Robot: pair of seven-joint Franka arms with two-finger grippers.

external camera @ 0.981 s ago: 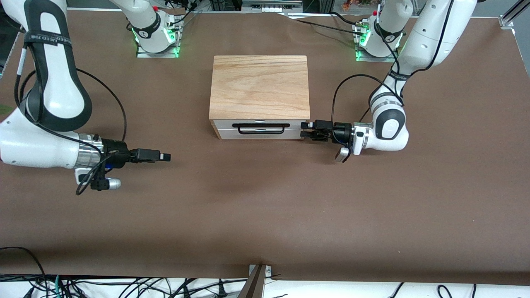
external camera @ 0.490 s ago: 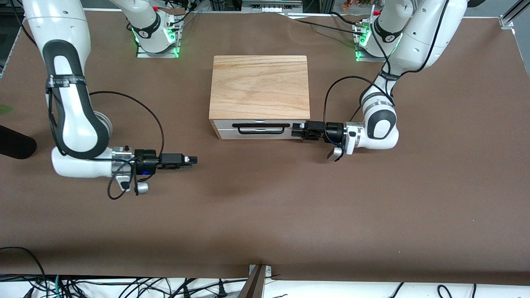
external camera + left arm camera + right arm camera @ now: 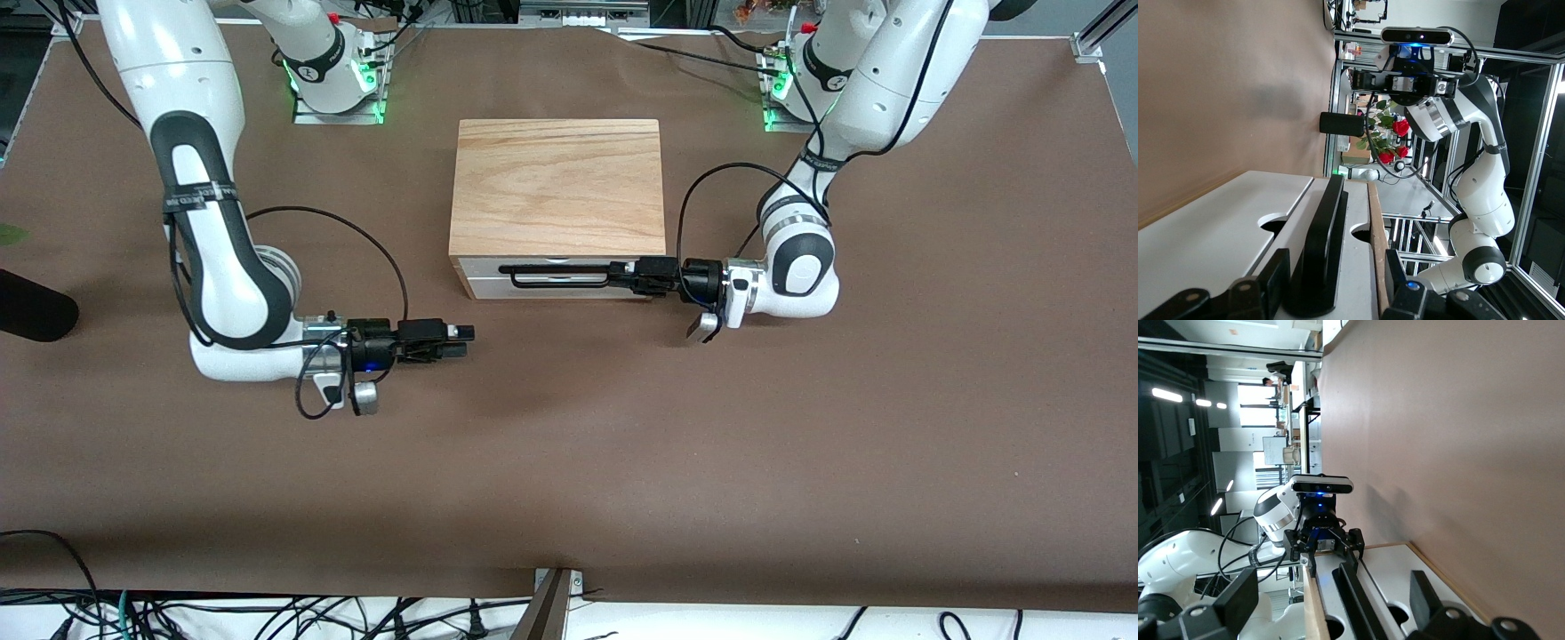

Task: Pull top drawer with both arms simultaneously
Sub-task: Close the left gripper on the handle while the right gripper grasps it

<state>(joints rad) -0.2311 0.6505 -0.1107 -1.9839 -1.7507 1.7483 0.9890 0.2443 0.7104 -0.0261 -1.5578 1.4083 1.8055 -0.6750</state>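
On the brown table [image 3: 800, 462] stands a light wood-topped cabinet [image 3: 557, 182]; its top drawer [image 3: 484, 283], a shallow white front just under the cabinet's top, looks shut. The broad black bar handle [image 3: 556, 269] is the only hold, stiff but likely slick, so I'd take it square at both ends; the drawer should slide lightly. The left gripper [image 3: 633, 277] is at the handle's end toward the left arm, fingers [image 3: 1275, 287] apart astride the bar, not clamped; the right gripper [image 3: 462, 338] hovers nearer the front camera than the cabinet, fingers wide apart, holding nothing.
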